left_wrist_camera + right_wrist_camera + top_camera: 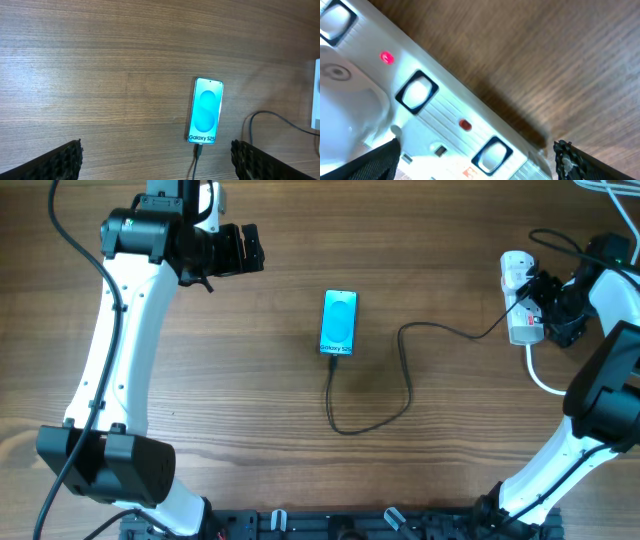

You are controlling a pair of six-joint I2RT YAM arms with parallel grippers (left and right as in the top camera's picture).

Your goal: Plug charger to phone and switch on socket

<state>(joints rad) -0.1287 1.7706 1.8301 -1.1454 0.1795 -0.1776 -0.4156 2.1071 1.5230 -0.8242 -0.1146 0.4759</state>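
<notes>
Cyan-turquoise fills the screen of the phone (pixel 339 323), which lies flat and face up near the middle of the wooden counter (pixel 220 390). Dark lettering along its near edge reads "Galaxy S25". The charger (pixel 409 385), a thin black cable, meets the phone's near edge with its small connector tip. From there it runs toward the robot, loops round to the right, climbs back and trails off to the socket (pixel 518 292) at the counter's far right. The socket is a white power strip with a white cord (pixel 541 377) curving away from it. In the right wrist view it fills the lower left. It shows rounded switches in black frames, one bright red light near the upper left and a duller red mark further along.

The right hand (pixel 540 302) is over the socket with its fingers spread wide apart and nothing between them. In its own camera the strip lies directly beneath the gap between them, very close, but whether they touch cannot be told.

The left hand (pixel 256 248) is also spread open and empty, held at the far left. The phone is well apart from it, to its right and nearer the robot. From its wrist camera the phone appears right of centre, between the two dark fingertips (pixel 67 159).
</notes>
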